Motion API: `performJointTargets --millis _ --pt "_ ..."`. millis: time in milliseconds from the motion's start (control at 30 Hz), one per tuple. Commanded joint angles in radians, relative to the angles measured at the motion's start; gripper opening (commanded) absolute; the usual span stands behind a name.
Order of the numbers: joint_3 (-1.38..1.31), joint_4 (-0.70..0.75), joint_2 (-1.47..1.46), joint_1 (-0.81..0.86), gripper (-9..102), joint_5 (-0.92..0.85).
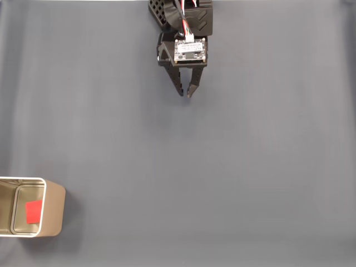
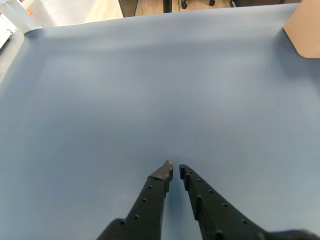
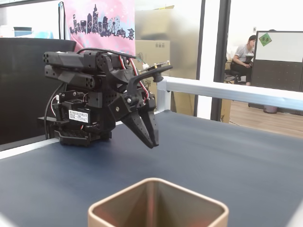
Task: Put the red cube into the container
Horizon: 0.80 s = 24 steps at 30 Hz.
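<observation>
Red cube [image 1: 34, 211] already sits inside container [image 1: 53, 208], well apart from the empty, nearly clenched gripper [image 1: 185, 95]; looks light, rigid, pinchable across opposite flat faces.

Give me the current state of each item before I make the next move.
red cube: lying inside the container, on its floor.
container: upright, open-topped, no lid on.
gripper: shut, empty, hanging above the mat, far from the container.
</observation>
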Motion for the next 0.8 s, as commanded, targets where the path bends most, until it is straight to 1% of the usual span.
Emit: performJointTargets --millis 0,100,333,400,567,767 --pt "-0.008 0.06 0.043 -0.005 0 0.029" --pt "0.002 0.129 0.072 0.003 0 0.031" --pt "0.091 0.173 0.141 0.071 0 -0.011" --pt "0.107 0.21 0.17 0.083 0 -0.025" --pt "0.109 0.336 0.264 0.038 0 0.017" --pt "0.109 0.413 0.291 0.029 0 0.023"
